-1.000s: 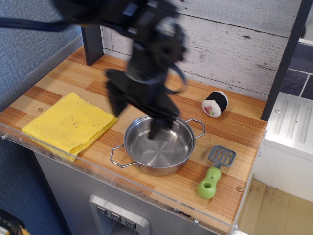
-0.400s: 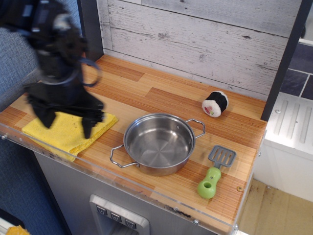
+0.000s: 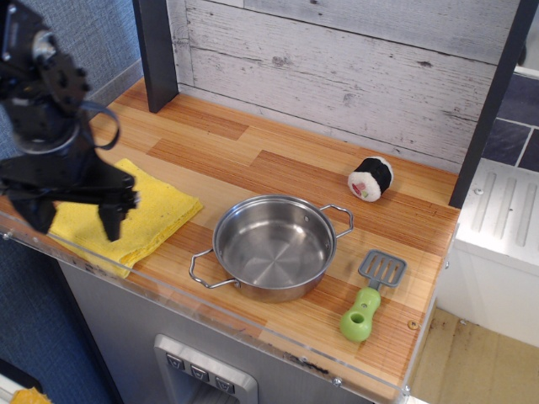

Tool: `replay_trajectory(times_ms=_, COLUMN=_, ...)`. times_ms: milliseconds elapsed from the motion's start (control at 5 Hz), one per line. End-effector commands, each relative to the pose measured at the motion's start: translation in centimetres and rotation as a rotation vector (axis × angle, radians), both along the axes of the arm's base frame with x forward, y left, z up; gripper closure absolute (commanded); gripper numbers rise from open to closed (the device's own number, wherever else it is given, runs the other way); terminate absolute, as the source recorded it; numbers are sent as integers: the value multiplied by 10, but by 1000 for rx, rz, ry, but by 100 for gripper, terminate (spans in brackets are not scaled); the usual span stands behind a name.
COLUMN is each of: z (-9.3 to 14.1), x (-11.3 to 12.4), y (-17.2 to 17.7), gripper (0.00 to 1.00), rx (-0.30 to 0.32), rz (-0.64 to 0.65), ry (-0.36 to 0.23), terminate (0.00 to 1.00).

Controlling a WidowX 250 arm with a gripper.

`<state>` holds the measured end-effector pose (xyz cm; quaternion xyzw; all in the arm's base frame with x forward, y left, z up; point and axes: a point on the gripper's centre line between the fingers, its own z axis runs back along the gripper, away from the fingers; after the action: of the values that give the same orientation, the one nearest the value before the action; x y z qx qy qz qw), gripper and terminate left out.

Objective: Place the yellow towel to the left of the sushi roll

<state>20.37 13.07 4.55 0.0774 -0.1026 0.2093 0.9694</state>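
Yellow towel (image 3: pixel 143 215) lies flat at the near left corner of the wooden counter (image 3: pixel 253 160), its left part hidden behind your gripper (image 3: pixel 74 220). The black fingers (image 3: pixel 111 220) hang spread apart, one to each side, released and holding nothing, though you cannot tell whether their tips touch the cloth. Just right of the towel sits the steel pot (image 3: pixel 274 248), with the green spatula (image 3: pixel 370 295) to the right of it; the sushi roll (image 3: pixel 370 178) rests well apart, near the back wall on the right. You look to be at the reach-and-grasp step, with nothing carried yet. Next you'd want to settle on a towel edge, pinch the layers firmly, lift clear of the pot rim, and carry toward the bare wood left of the roll.
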Motion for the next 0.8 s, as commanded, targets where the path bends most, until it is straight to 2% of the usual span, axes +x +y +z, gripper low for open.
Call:
replay_trajectory(times_ms=0, z=-4, x=14, y=-1, gripper=0, rx=9, rz=9, ry=-1, terminate=0)
replay_trajectory(times_ms=400, z=-8, x=37, y=1, gripper=0, rx=10, rz=2, ry=5, terminate=0)
replay_trajectory(times_ms=600, z=-19, x=41, y=3, gripper=0, rx=3, rz=-8, ry=27, terminate=0)
